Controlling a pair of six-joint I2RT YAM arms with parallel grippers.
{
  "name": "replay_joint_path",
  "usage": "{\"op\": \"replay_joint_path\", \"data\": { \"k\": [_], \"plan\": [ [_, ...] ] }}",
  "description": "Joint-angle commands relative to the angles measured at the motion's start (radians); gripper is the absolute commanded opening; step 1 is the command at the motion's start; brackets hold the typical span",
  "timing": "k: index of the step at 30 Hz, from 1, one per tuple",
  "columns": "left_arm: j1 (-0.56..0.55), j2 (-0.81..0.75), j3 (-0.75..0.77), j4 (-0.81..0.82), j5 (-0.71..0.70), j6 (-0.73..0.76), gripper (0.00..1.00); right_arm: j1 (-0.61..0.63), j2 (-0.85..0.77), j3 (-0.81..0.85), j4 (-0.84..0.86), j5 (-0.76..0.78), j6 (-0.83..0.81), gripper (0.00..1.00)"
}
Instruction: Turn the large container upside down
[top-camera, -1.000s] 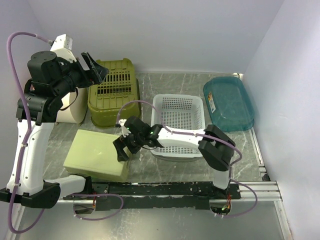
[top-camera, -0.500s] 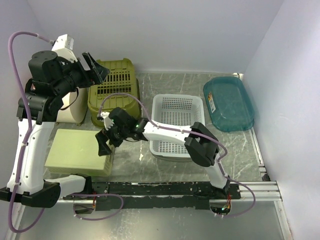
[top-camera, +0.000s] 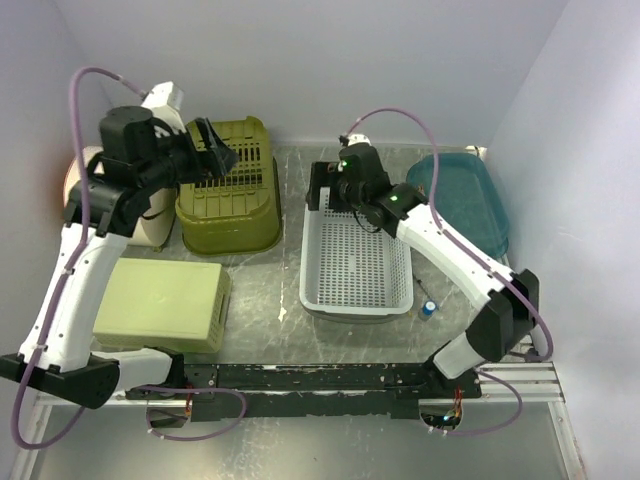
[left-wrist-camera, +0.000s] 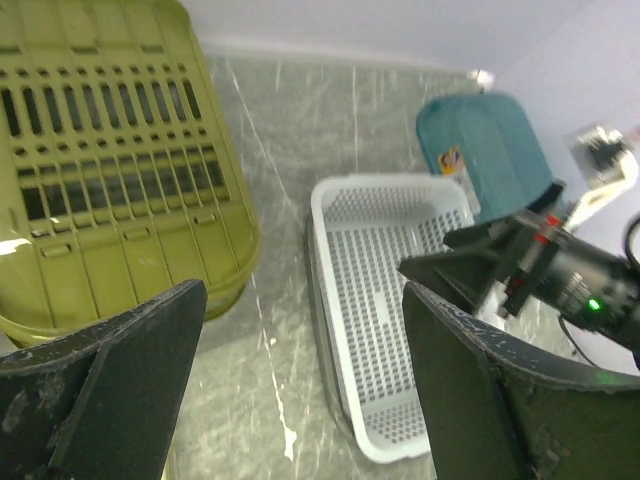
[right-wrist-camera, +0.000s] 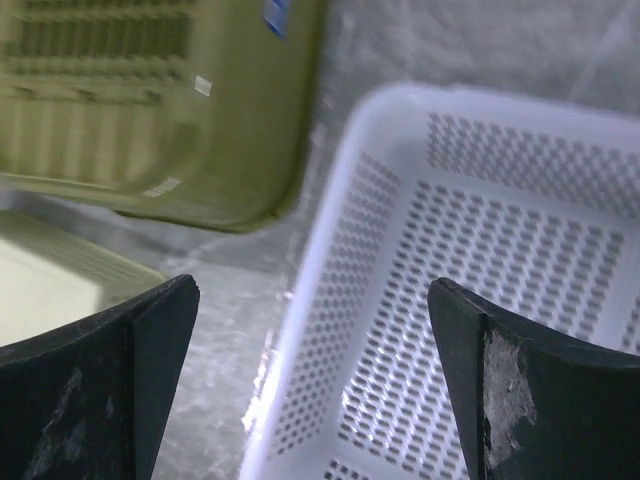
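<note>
The large pale green container lies flat at the front left with a closed flat face up; a corner shows in the right wrist view. My right gripper is open and empty above the far left corner of the white perforated basket, far from the container. In its own view the basket rim runs between the jaws. My left gripper is open and empty, high over the olive slatted basket. In its own view it looks down on the olive and white baskets.
The olive basket stands bottom up at the back left. A teal tray lies at the back right. A beige container stands behind the left arm. A small blue-capped item lies right of the white basket.
My right gripper left the pale green container and swung back right over the white basket. The container slid left and now lies flat. The left arm shifted slightly right.
</note>
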Motion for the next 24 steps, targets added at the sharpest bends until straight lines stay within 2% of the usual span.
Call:
{"op": "replay_joint_path", "data": {
  "k": [1, 6, 10, 12, 16, 20, 22, 24],
  "plan": [
    [-0.090, 0.022, -0.090, 0.023, -0.088, -0.010, 0.91, 0.012, 0.099, -0.022, -0.208, 0.135, 0.111, 1.00],
    [-0.118, 0.045, -0.153, 0.009, -0.148, -0.001, 0.94, 0.027, 0.157, -0.043, -0.134, 0.018, 0.171, 0.98],
    [-0.118, 0.031, -0.192, 0.034, -0.145, -0.002, 0.93, 0.089, 0.243, -0.016, -0.117, 0.082, 0.201, 0.98],
    [-0.118, 0.028, -0.205, 0.042, -0.135, -0.005, 0.93, 0.106, 0.318, 0.034, -0.183, 0.132, 0.239, 0.92],
    [-0.118, 0.026, -0.203, 0.033, -0.126, -0.001, 0.93, 0.108, 0.372, 0.061, -0.242, 0.178, 0.297, 0.72],
    [-0.118, 0.020, -0.214, 0.034, -0.130, 0.005, 0.93, 0.107, 0.313, 0.036, -0.197, 0.150, 0.285, 0.39],
    [-0.118, 0.021, -0.216, 0.033, -0.121, 0.009, 0.93, 0.108, 0.287, 0.091, -0.246, 0.132, 0.281, 0.21],
    [-0.118, 0.026, -0.219, 0.032, -0.107, 0.013, 0.93, 0.110, 0.248, 0.124, -0.267, 0.112, 0.276, 0.10]
  ]
}}
